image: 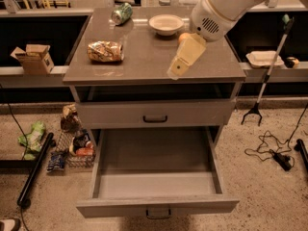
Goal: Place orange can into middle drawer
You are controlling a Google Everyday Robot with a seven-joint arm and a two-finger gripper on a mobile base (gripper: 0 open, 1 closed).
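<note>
Lying on its side toward the left of the bench (144,69): orange can (106,51), long axis left to right. Well apart to its right, over the front edge: gripper (176,70), apart or together impossible to tell. Probably calls for a leftward reach.

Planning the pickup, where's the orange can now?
Camera view: orange can lies left on the cabinet top, near the green can; claw hangs to its right.

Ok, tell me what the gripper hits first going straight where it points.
The gripper, over the front right of the cabinet top, points down-left. Probably that top first, near its front edge, right of the orange can; depth unclear.
</note>
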